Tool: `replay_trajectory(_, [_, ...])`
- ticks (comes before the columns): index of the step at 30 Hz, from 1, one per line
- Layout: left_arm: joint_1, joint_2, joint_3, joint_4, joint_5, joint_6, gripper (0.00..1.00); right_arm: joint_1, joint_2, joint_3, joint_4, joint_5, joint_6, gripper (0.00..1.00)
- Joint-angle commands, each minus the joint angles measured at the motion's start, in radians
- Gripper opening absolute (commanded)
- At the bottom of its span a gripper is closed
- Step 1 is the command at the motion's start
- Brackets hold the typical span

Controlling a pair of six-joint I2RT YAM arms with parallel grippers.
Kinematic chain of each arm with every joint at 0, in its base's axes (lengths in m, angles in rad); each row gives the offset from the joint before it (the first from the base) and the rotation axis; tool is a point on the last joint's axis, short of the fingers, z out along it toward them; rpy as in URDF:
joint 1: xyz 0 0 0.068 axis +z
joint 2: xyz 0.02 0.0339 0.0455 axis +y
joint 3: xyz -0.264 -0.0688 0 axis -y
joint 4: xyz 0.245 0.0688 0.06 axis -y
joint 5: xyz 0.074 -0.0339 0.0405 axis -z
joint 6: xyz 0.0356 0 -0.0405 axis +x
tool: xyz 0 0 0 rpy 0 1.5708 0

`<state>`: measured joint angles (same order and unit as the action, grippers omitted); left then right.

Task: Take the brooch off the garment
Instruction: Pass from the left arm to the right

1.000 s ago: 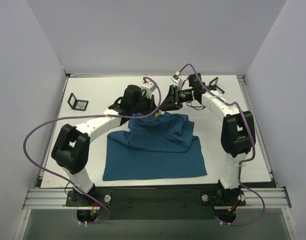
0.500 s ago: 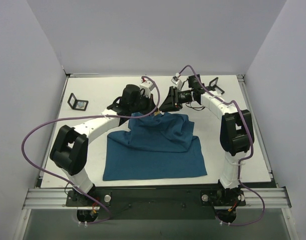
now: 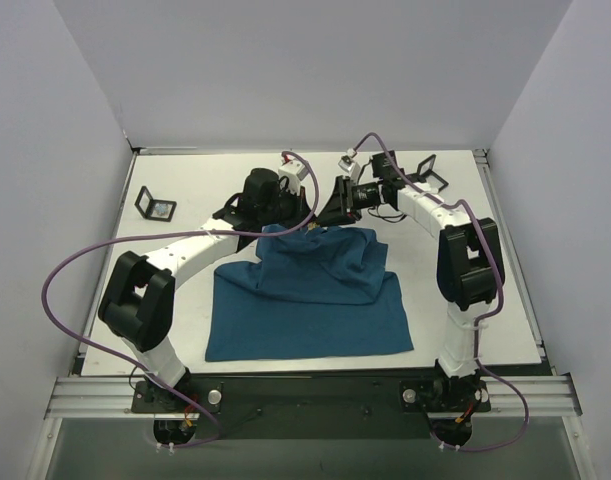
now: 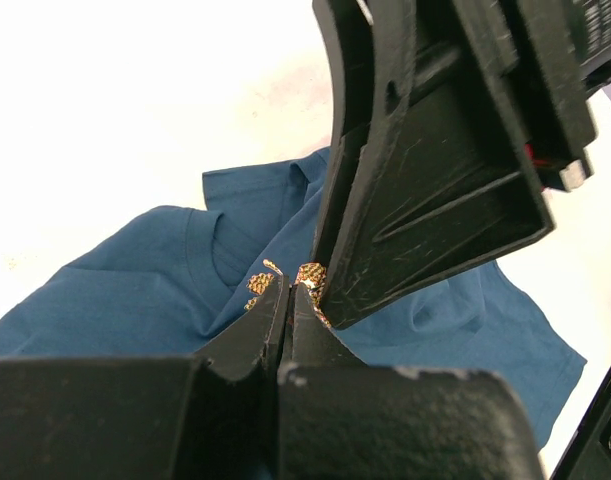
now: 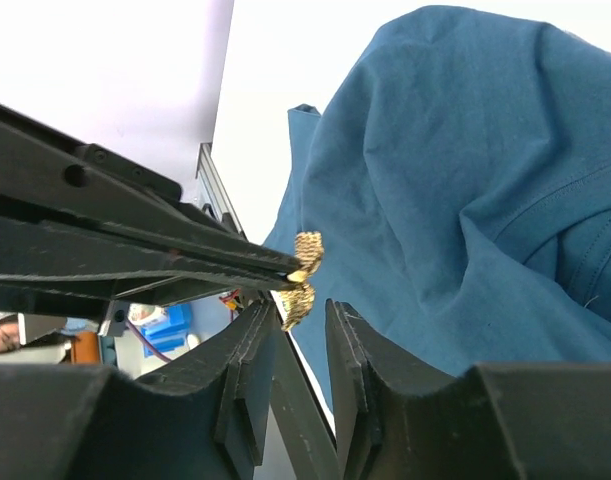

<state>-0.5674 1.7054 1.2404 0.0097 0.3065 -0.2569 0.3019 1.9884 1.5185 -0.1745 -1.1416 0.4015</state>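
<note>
White table (image 3: 485,300); brooch (image 5: 305,272) pinched at left fingers (image 5: 185,245) tips, just off right fingers (image 5: 350,350).

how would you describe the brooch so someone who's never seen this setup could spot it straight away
Find the big dark teal T-shirt on the white table, then the peak lifted at its far edge. The brooch sits there at the tip of the closed left jaws: tiny, gold and grainy, the only bright speck against blue cloth and black plastic.

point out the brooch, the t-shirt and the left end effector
brooch (image 5: 307,247): right wrist view, upper gold lobe
t-shirt (image 3: 315,300): top view, flat lower body
left end effector (image 4: 287,290): left wrist view, closed fingertips
</note>
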Motion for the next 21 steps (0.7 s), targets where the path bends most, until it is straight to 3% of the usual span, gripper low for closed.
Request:
replay_trajectory(1, [0.008,-0.039,0.013,0.05,0.009,-0.013,0.0,0.009,0.01,0.023,0.01,-0.027,0.017,0.27])
replay_trajectory(7, [0.006,-0.038,0.011,0.05,0.013,-0.012,0.0,0.009,0.018,0.026,0.013,-0.035,0.02,0.15])
replay_trajectory(11, [0.006,-0.033,0.011,0.053,0.016,-0.012,0.0,0.009,0.013,0.029,0.023,-0.055,0.026,0.0])
replay_trajectory(15, [0.008,-0.032,0.013,0.055,0.023,-0.021,0.0,0.011,0.003,0.025,0.029,-0.06,0.02,0.0])
replay_trajectory(21, [0.093,-0.067,0.05,0.038,0.045,-0.024,0.38,0.0,-0.04,-0.001,0.021,-0.064,0.007,0.0])
